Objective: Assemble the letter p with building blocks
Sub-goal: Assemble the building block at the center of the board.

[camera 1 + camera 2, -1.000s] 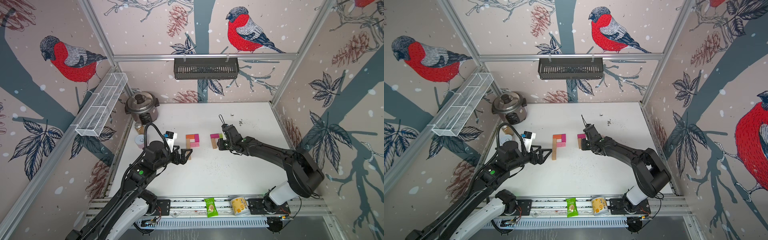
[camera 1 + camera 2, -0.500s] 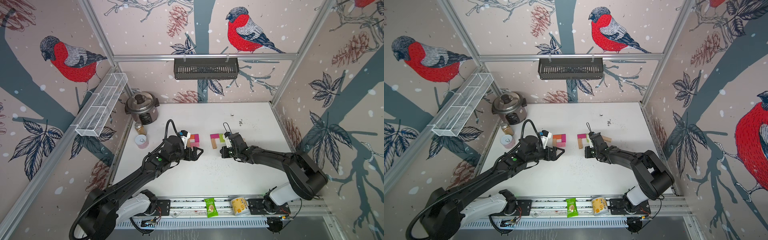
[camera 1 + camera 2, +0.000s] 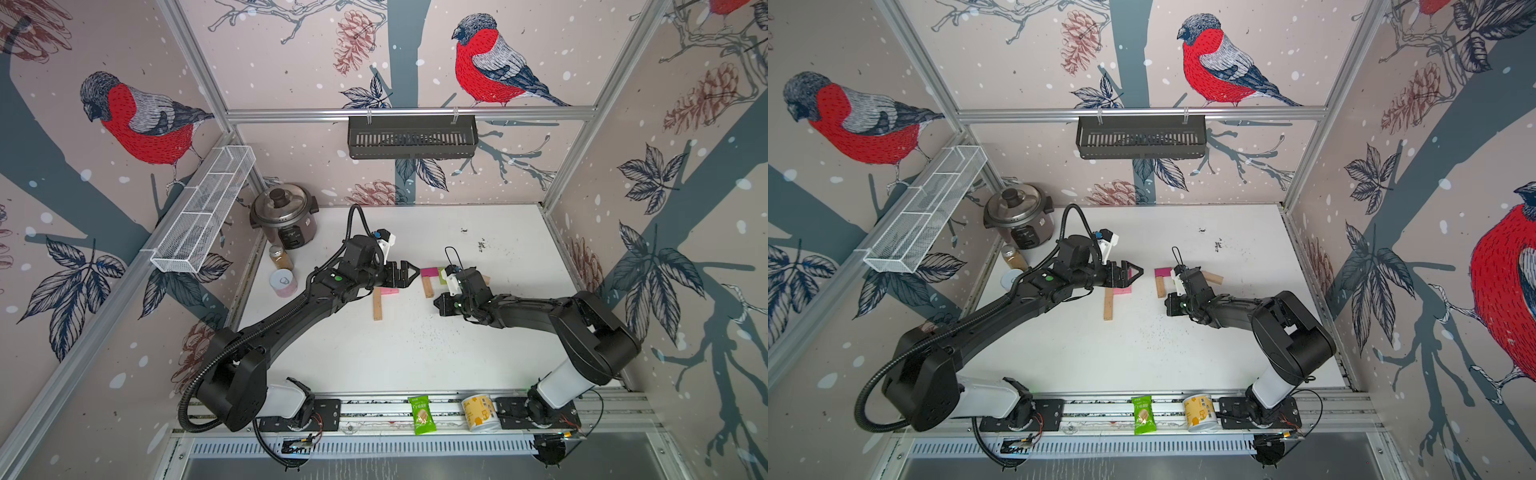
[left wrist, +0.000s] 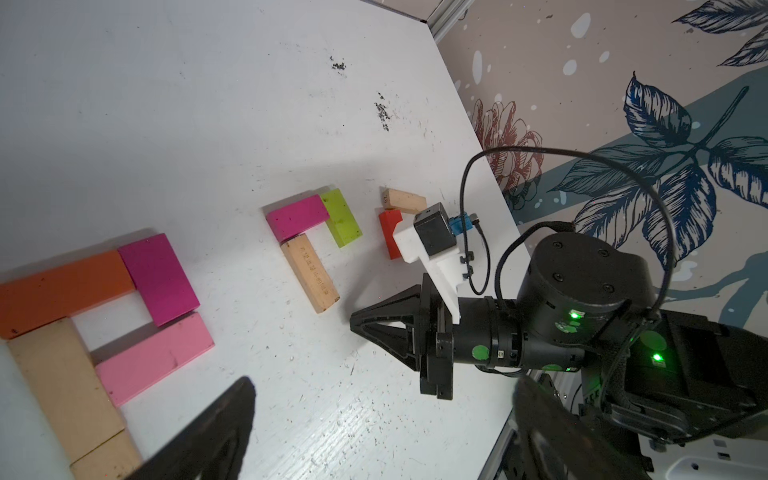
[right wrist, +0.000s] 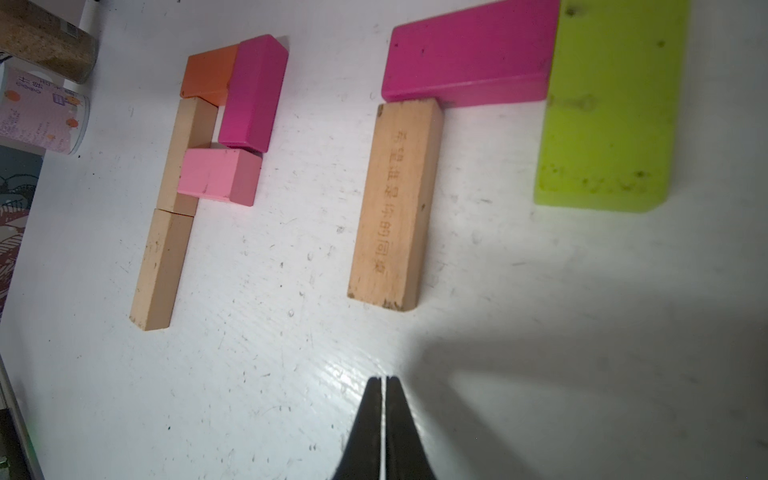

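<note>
Left pincer (image 3: 409,274) wide open, empty, above P-shaped group (image 5: 208,166) of orange, magenta, pink and wood blocks on bench (image 5: 291,374). Right pincer (image 5: 382,380) shut, empty, low over bench near wood bar (image 5: 395,208); bar touches magenta block (image 5: 469,62), which touches lime block (image 5: 611,108). Red block (image 4: 388,232) lies apart
</note>
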`<control>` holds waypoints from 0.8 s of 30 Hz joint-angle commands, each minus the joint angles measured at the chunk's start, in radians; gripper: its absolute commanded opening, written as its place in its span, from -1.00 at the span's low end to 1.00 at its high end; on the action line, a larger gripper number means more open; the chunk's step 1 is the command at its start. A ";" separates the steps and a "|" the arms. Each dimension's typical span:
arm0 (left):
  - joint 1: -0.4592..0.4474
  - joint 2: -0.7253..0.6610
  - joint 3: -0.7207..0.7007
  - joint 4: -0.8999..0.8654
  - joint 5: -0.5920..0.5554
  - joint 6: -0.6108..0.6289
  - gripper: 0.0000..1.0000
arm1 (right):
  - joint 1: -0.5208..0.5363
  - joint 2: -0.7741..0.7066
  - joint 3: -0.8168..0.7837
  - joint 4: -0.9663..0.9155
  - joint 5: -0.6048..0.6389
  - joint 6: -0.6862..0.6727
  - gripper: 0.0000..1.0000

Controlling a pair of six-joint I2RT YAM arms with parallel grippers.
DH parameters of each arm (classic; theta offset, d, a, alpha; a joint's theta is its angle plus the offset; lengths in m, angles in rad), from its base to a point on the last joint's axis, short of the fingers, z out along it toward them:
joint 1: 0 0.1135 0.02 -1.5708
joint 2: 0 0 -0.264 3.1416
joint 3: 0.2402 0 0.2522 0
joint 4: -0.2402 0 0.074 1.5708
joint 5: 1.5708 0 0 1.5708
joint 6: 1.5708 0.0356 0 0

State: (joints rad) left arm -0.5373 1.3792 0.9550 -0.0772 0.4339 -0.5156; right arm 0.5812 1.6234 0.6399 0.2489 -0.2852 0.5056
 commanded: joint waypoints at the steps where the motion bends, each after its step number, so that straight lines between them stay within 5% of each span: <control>1: 0.050 -0.013 -0.060 0.050 0.067 -0.004 0.90 | 0.002 0.014 0.005 0.035 0.002 0.008 -0.82; 24: 0.068 -0.037 -0.051 0.014 0.088 0.055 0.91 | 0.011 0.091 0.052 0.021 0.001 0.005 -0.81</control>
State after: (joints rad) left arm -0.4713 1.3430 0.8970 -0.0803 0.5045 -0.4713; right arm 0.5903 1.7084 0.6884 0.2749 -0.2874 0.5056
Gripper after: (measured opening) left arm 0.958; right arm 0.094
